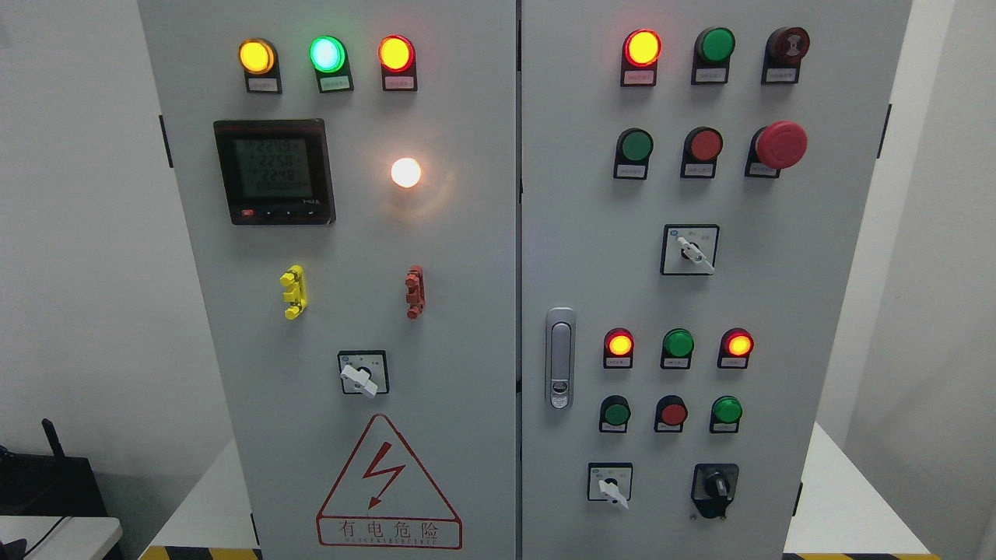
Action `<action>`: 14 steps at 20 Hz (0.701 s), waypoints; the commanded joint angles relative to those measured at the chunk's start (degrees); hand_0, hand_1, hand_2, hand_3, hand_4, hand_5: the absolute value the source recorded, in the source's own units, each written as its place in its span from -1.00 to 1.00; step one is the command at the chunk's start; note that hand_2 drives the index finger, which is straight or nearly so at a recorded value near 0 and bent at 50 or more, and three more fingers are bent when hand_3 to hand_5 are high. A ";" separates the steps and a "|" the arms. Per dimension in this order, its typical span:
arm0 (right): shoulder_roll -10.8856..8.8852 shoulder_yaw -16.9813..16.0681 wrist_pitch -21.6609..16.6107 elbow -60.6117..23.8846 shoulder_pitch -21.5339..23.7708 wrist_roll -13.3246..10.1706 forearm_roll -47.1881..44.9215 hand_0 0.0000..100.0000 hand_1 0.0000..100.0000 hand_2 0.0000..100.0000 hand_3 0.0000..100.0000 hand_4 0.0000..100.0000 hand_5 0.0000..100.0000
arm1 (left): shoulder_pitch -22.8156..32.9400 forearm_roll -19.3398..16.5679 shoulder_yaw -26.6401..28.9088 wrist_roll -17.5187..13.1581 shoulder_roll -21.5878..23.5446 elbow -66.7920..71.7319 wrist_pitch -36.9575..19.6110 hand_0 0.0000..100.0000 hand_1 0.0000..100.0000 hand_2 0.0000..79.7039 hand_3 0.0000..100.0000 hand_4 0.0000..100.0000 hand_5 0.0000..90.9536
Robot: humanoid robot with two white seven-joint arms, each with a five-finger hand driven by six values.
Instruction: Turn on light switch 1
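You are looking straight at a grey two-door cabinet (467, 327); no robot hand is showing, so you cannot tell whether either is released, clenched or grasping. Which control is light switch 1 you cannot tell. A white lamp (405, 172) is glowing on the left door, beside the meter (273, 172). Below it, a white rotary switch (360, 377) is sitting above the warning triangle (387, 486).
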 commanded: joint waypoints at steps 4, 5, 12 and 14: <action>0.00 1.14 0.02 0.00 0.00 0.03 -1.49 -0.76 -0.22 -1.00 -1.00 -1.00 -1.00 | -0.07 -0.03 -0.89 0.01 -1.56 0.64 -0.06 -0.42 -1.00 -1.00 -1.00 -1.00 -1.00; 0.00 1.14 0.02 0.00 0.00 0.03 -1.49 -0.76 -0.22 -1.00 -1.00 -1.00 -1.00 | -0.07 -0.03 -0.89 0.01 -1.56 0.64 -0.06 -0.42 -1.00 -1.00 -1.00 -1.00 -1.00; 0.00 1.14 0.02 0.00 0.00 0.03 -1.49 -0.76 -0.22 -1.00 -1.00 -1.00 -1.00 | -0.07 -0.03 -0.89 0.01 -1.56 0.64 -0.06 -0.42 -1.00 -1.00 -1.00 -1.00 -1.00; 0.00 1.14 0.02 0.00 0.00 0.03 -1.49 -0.76 -0.22 -1.00 -1.00 -1.00 -1.00 | -0.07 -0.03 -0.89 0.01 -1.56 0.64 -0.06 -0.42 -1.00 -1.00 -1.00 -1.00 -1.00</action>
